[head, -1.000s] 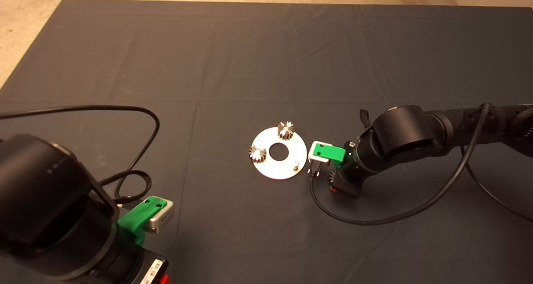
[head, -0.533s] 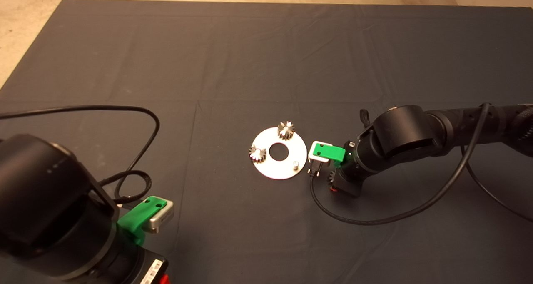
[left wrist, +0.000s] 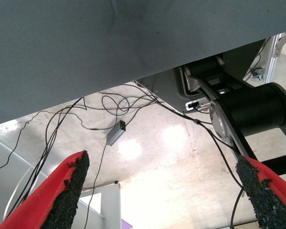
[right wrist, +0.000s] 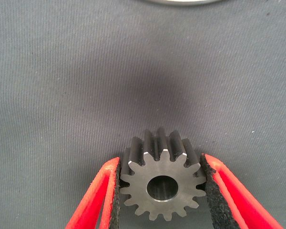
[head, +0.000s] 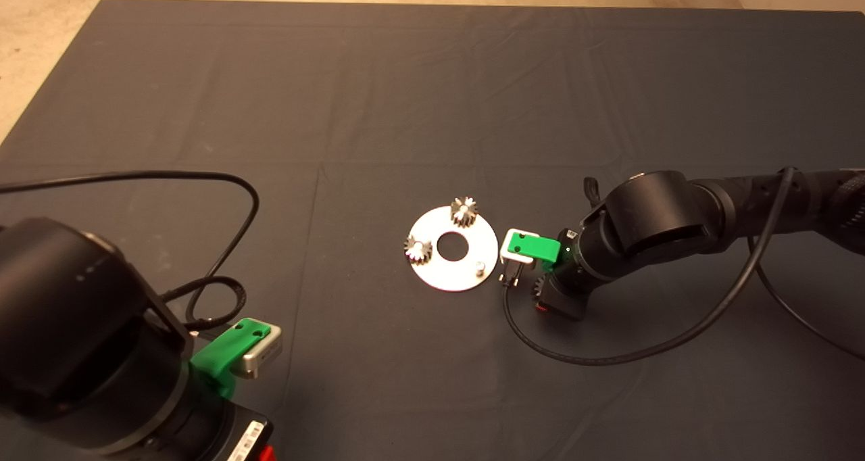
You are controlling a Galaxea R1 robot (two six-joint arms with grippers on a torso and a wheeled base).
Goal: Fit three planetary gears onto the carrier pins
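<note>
Peering from the wrist, the right gripper has its pads pressed against both sides of a third gear, a grasp the overhead camera mostly hides. Two gears sit on pins of the disc, one pin bare. The left gripper waits spread wide at the mat's near left edge.

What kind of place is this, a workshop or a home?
Probably a robotics lab or test bench. A dark mat covers the table, loose cables run across a bare floor, and the right gripper holds a gear beside a metal disc.

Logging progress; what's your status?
Right gripper shut on third gear, beside carrier disc. Two gears pinned; one pin bare. Left gripper parked, open.
</note>
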